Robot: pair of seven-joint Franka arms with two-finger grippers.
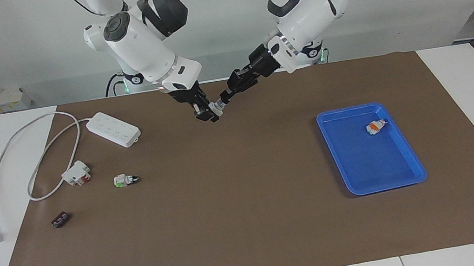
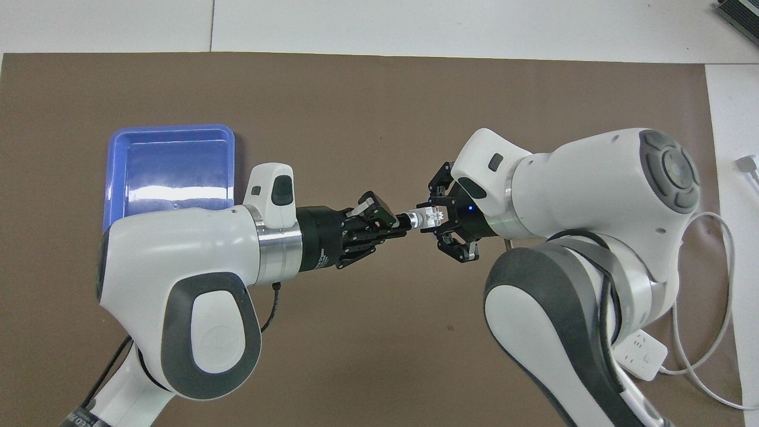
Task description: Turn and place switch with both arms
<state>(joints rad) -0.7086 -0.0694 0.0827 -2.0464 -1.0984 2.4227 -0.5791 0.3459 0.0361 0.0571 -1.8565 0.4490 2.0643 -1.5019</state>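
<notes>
A small white switch [image 1: 215,106] with a black knob is held in the air between both grippers, over the mat near the robots. It also shows in the overhead view [image 2: 424,217]. My right gripper [image 1: 208,112] [image 2: 440,220] is shut on its white body. My left gripper [image 1: 224,98] [image 2: 396,226] is shut on its knob end. A second switch [image 1: 124,180] with a green end lies on the mat toward the right arm's end. A third switch [image 1: 376,126] with an orange end lies in the blue tray [image 1: 379,186].
A white power strip [image 1: 113,129] with its cable, a white block with red parts [image 1: 77,173] and a small dark block [image 1: 60,220] lie toward the right arm's end. The blue tray [image 2: 171,131] sits toward the left arm's end, partly covered by the left arm in the overhead view.
</notes>
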